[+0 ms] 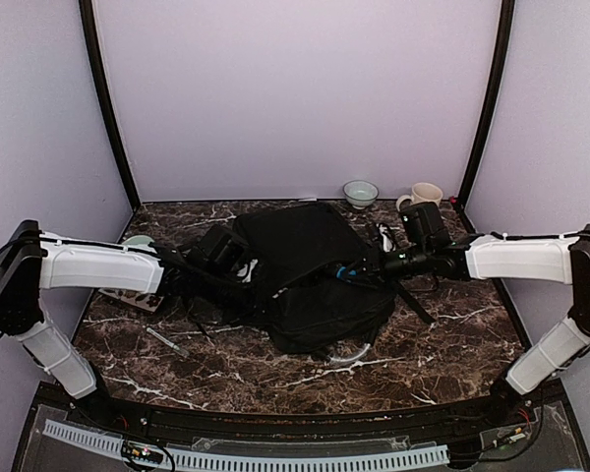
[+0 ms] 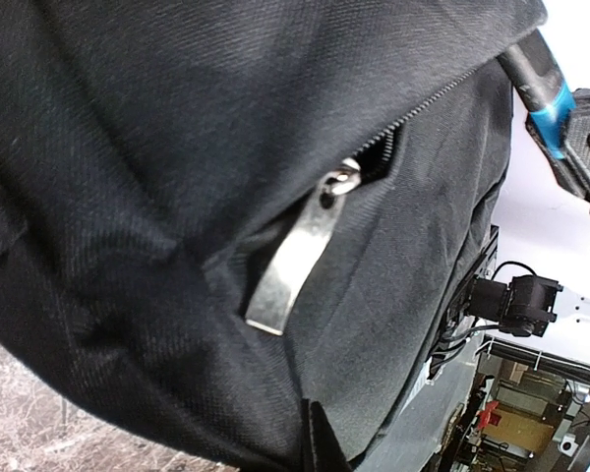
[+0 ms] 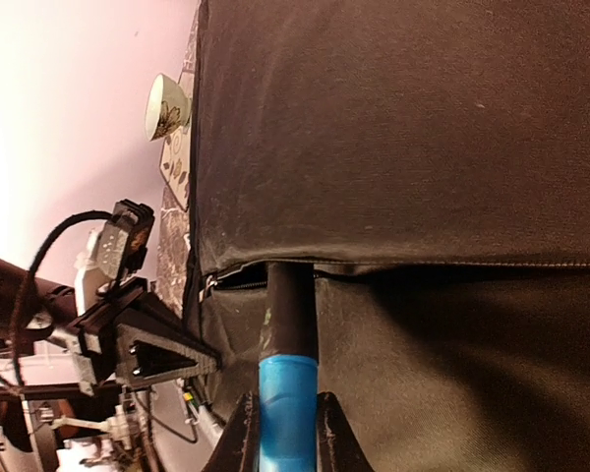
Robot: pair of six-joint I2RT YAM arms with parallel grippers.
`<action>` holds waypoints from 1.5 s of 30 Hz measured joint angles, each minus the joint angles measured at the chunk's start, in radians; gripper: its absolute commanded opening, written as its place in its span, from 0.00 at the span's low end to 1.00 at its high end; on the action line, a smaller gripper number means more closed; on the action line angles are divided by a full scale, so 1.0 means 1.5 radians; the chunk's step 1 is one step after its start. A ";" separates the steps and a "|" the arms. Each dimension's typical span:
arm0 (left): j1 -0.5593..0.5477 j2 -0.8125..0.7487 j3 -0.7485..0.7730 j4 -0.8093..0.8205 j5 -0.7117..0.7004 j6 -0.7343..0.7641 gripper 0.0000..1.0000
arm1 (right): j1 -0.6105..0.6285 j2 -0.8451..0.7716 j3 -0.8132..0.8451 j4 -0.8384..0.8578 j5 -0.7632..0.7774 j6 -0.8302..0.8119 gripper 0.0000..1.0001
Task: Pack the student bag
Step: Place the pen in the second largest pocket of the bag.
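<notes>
The black fabric student bag (image 1: 310, 246) lies slumped in the middle of the table (image 1: 226, 364), zipper (image 2: 442, 98) partly open.

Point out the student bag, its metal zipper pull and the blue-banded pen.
student bag (image 1: 297, 241), top external view, middle of its upper panel.
zipper pull (image 2: 293, 265), left wrist view, middle of the metal tab.
pen (image 3: 287, 393), right wrist view, its blue band.

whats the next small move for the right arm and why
Probably push the pen a little deeper into the student bag. The right gripper is shut on the pen's blue section, and only the black front end sits inside the zipper opening under the flap. With the blue section outside, letting go now would risk the pen slipping back out.
</notes>
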 measured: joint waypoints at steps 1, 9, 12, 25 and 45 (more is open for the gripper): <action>-0.001 0.003 0.010 -0.009 -0.001 0.002 0.00 | 0.005 -0.001 0.000 0.004 0.016 -0.002 0.00; -0.014 0.044 0.095 -0.075 -0.021 0.033 0.00 | 0.034 0.019 0.060 -0.014 0.112 -0.053 0.01; -0.017 0.051 0.116 -0.089 -0.026 0.042 0.00 | 0.038 0.040 0.086 -0.022 0.137 -0.070 0.04; -0.020 0.059 0.169 -0.150 -0.030 0.071 0.00 | 0.062 0.089 0.118 0.013 0.208 -0.109 0.16; -0.021 0.085 0.235 -0.227 -0.039 0.107 0.00 | 0.072 0.066 0.122 0.004 0.231 -0.223 0.53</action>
